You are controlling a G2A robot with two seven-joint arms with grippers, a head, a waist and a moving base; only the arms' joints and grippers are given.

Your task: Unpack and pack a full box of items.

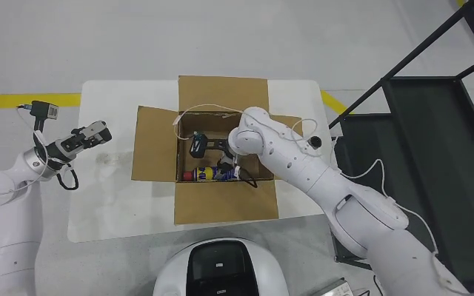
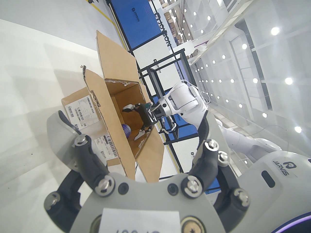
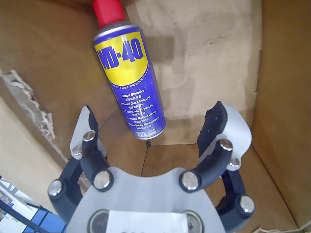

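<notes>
Now: spray can (image 3: 124, 73) lies on the box (image 3: 218, 37) floor; right gripper (image 3: 151, 111) open by its base; left gripper (image 2: 132, 120) open, well apart; likely rigid, slick, rolls; grip mid-body.

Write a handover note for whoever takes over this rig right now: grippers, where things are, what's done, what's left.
Left gripper: open, empty, over the table left of the box.
Right gripper: open, lowered inside the box, just above the spray can, not gripping it.
Spray can: lying on its side on the box floor.
Done: right arm placed for a grasp.
Left: probably close on the can and lift it out.
</notes>
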